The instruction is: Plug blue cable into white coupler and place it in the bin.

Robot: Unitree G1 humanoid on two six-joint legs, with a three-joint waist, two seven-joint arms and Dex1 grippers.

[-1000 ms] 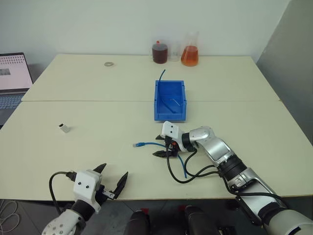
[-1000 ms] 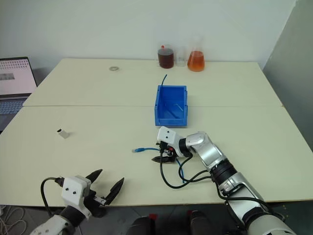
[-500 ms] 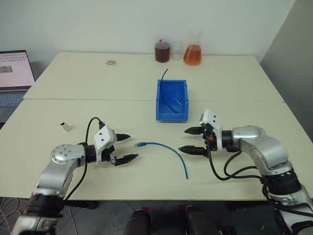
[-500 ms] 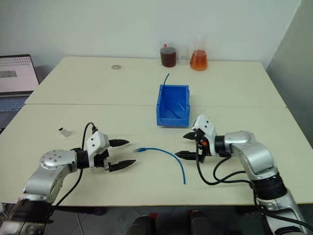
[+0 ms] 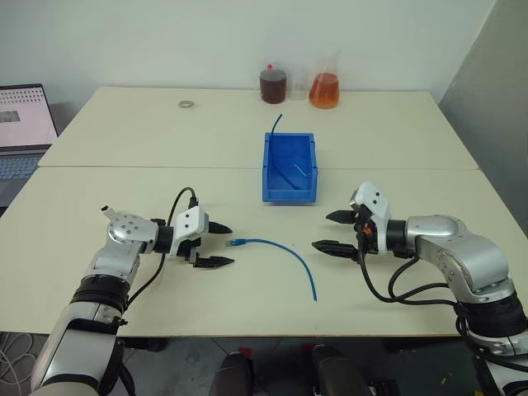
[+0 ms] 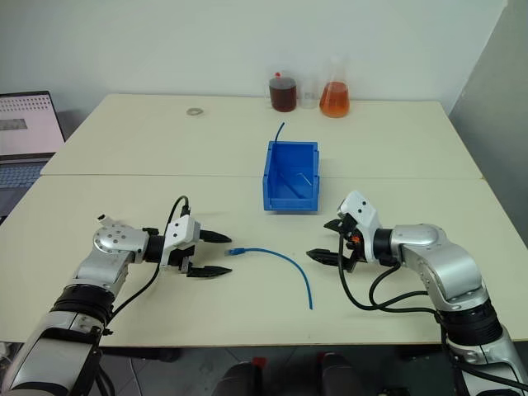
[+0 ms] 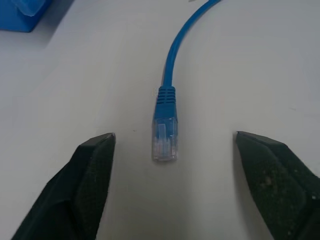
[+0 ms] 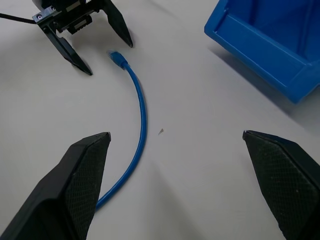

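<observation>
Our left gripper [image 5: 216, 244] had swung in from the table's near edge, fingers open around the thin light-blue cable's [image 5: 285, 252] plug, ready to grasp; our right gripper [image 5: 337, 232] had retreated, open and empty.

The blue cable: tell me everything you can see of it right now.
The blue cable is thin, light blue and flexible, and lies loose on the cream table in a gentle arc, in front of the blue bin. One end carries a clear plug with a ribbed blue boot; the other end lies nearer the robot. The plug points into the gap of the open left tool, untouched. The open right tool is also apart from it.
</observation>
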